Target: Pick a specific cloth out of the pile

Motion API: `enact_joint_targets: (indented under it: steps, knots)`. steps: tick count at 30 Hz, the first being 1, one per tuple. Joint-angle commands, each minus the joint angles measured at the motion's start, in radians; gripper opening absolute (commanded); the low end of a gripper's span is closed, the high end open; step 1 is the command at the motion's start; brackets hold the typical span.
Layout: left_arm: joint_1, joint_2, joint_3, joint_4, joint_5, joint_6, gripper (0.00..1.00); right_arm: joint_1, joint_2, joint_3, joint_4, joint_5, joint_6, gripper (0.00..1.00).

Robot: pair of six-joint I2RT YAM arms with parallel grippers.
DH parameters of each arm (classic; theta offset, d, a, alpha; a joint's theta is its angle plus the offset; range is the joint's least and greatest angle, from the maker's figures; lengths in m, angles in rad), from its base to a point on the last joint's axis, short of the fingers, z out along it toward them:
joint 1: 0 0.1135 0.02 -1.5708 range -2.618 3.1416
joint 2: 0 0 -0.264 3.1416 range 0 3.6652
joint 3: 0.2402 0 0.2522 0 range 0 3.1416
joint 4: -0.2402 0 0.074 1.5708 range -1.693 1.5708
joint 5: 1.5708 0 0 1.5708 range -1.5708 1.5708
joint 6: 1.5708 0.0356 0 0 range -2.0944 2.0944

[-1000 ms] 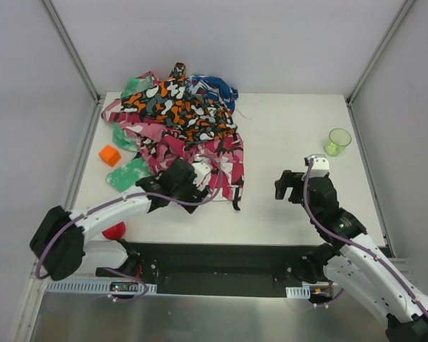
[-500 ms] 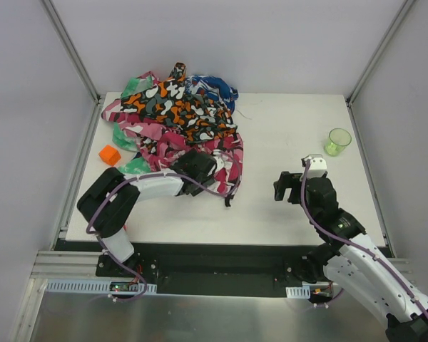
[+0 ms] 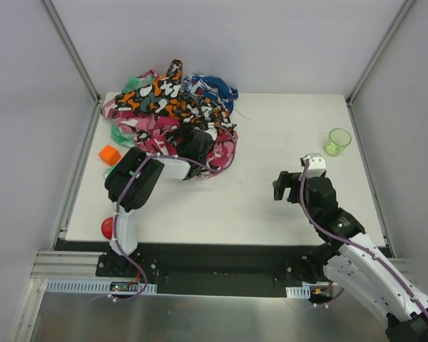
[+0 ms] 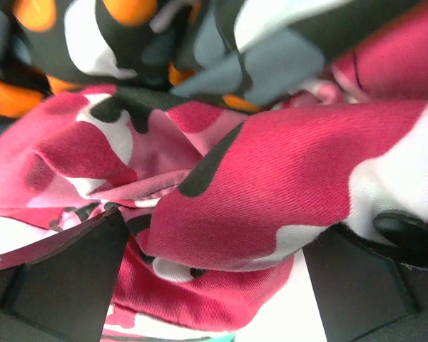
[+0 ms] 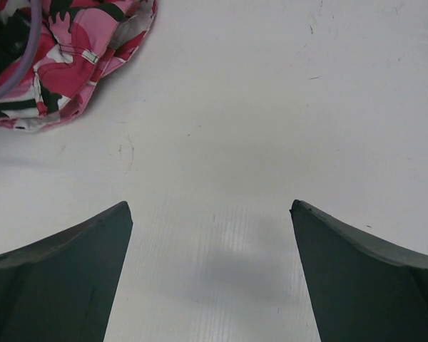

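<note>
worktop [image 3: 271,206]: plenty bare room right of pile [image 3: 164,107] and toward near edge; drag that way. pile heaped far left, close to worktop's left edge. black cloth: can't spot it, probably buried. left pincer [image 4: 215,242] wide open, nosed into pink camo fold [image 4: 271,178], holding nothing; you'd dig lower, close only on black. right pincer [image 5: 210,214] wide open, empty. green cup [image 3: 338,141] far right, well clear.
</note>
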Motion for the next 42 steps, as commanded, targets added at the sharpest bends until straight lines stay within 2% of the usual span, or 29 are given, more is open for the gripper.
enact_joint_targets:
  steps: [1, 7, 10, 16, 19, 23, 25, 28, 31, 33, 35, 37, 39, 42]
  knots:
    - [0.091, 0.067, 0.147, 0.414, -0.104, 0.235, 0.99, 0.001, 0.018, 0.000, 0.050, -0.004, -0.033, 0.96]
    - [0.150, 0.187, 0.371, 0.535, -0.102, 0.399, 0.99, 0.001, 0.013, 0.003, 0.050, 0.004, -0.037, 0.96]
    - [0.177, 0.213, 0.507, 0.491, -0.075, 0.401, 0.99, 0.001, 0.006, 0.000, 0.050, 0.009, -0.037, 0.96]
    - [0.240, 0.234, 0.730, 0.074, 0.028, 0.136, 0.99, 0.001, 0.064, 0.012, 0.062, -0.010, -0.027, 0.96]
    - [0.277, 0.269, 0.855, -0.075, 0.060, 0.044, 0.99, -0.001, 0.114, 0.031, 0.068, -0.014, -0.024, 0.95]
    - [0.340, 0.346, 1.085, -0.372, 0.122, -0.163, 0.99, -0.004, 0.177, 0.049, 0.096, -0.016, -0.024, 0.96]
    - [0.364, 0.366, 1.144, -0.500, 0.201, -0.238, 0.99, -0.004, 0.206, 0.058, 0.111, -0.019, -0.024, 0.96]
    - [0.392, 0.392, 1.161, -0.604, 0.250, -0.344, 0.99, -0.005, 0.249, 0.075, 0.128, -0.028, -0.024, 0.96]
    - [0.459, 0.429, 1.225, -0.799, 0.425, -0.593, 0.99, -0.008, 0.294, 0.094, 0.140, -0.046, -0.026, 0.96]
    - [0.528, 0.457, 1.290, -0.926, 0.647, -0.795, 0.99, -0.011, 0.321, 0.106, 0.144, -0.057, -0.026, 0.96]
    - [0.591, 0.477, 1.285, -0.939, 0.854, -0.944, 0.99, -0.013, 0.354, 0.121, 0.151, -0.071, -0.023, 0.96]
    - [0.628, 0.500, 1.296, -0.947, 0.956, -1.056, 0.99, -0.013, 0.386, 0.141, 0.156, -0.095, -0.017, 0.96]
    - [0.630, 0.523, 1.326, -0.965, 1.011, -1.096, 0.99, -0.014, 0.415, 0.157, 0.160, -0.115, -0.017, 0.96]
    - [0.643, 0.575, 1.363, -0.996, 1.004, -1.192, 0.99, -0.014, 0.456, 0.170, 0.180, -0.138, 0.012, 0.96]
